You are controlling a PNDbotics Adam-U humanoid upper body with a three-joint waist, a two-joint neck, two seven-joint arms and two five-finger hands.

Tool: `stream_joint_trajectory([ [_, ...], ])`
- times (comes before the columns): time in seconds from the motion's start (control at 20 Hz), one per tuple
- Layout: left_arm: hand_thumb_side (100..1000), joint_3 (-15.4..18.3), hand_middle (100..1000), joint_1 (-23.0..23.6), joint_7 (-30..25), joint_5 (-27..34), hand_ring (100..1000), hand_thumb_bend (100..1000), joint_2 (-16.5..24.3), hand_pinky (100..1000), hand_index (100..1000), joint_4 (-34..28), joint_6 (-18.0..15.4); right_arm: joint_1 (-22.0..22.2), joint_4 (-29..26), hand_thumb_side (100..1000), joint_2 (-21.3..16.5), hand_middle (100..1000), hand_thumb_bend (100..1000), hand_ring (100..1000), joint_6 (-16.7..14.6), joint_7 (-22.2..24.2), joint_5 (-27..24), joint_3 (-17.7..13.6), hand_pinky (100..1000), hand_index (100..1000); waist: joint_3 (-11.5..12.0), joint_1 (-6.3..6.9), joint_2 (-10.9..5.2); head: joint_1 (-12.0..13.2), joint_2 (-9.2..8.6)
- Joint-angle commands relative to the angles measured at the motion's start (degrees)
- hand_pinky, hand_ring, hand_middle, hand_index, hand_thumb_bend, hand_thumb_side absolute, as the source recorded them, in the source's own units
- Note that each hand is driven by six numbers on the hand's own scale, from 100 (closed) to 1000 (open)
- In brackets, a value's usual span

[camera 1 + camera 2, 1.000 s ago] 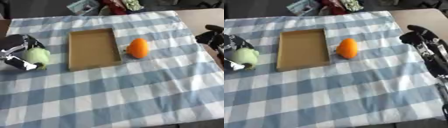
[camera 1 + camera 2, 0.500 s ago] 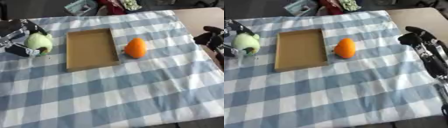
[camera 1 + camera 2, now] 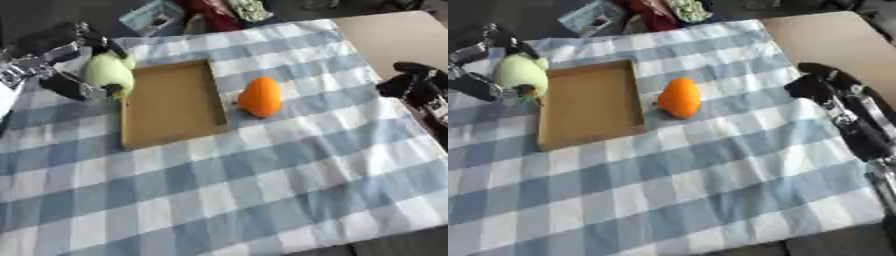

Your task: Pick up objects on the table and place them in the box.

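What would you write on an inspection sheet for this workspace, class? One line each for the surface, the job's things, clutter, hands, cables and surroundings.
Surface: table under a blue and white checked cloth.
Job's things: open cardboard box, nothing in it; orange object on the cloth right of the box; pale green object held at the box's left rim.
Clutter: nothing seen on the cloth.
Hands: left hand curled round the green object; right hand idle at the right edge, fingers open.
Cables: nothing seen.
Surroundings: mixed items beyond the far edge.

Home table – checked cloth (image 3: pixel 262 165) (clutter behind)
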Motion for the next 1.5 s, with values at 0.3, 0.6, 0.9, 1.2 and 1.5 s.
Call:
stream_joint_trajectory([
  [0.3,237,-0.6,408,-1.33,-2.4,-2.74,414,307,-1.95,629,757,1.12,-0.57,-1.1,-0.82,711,-1.22,663,100,788,-0.27,1.68,0.59,1.05,825,887,-1.37,0.05,-0.16,0.75,-1.16],
  [0.6,240,-0.39,444,-1.38,0.1,-6.21,444,327,-3.39,633,770,2.95,-1.17,-1.12,-0.81,719,-1.02,663,100,787,-0.24,1.95,0.7,1.28,825,887,-2.07,0.11,0.51,0.85,-1.52],
  [0.9,398,-0.7,534,-1.45,4.9,-8.6,526,401,-4.02,661,795,2.9,-1.12,-1.11,-0.77,724,-0.82,662,100,788,-0.19,2.08,0.79,1.4,825,887,-2.6,0.21,0.88,1.0,-1.84],
  [1.2,577,-0.66,636,-1.01,8.27,-10.48,619,524,-3.78,717,809,2.27,-1.19,-0.98,-0.67,722,-0.76,662,100,788,-0.18,2.03,0.92,1.28,825,888,-2.53,0.25,0.82,0.84,-1.88],
  [1.5,582,-0.29,633,0.54,8.69,-7.07,617,455,-3.33,725,799,0.16,-0.45,-1.02,-0.55,707,-0.99,663,100,789,-0.43,1.6,1.26,0.69,825,887,-1.52,-0.09,0.49,0.2,-1.59],
])
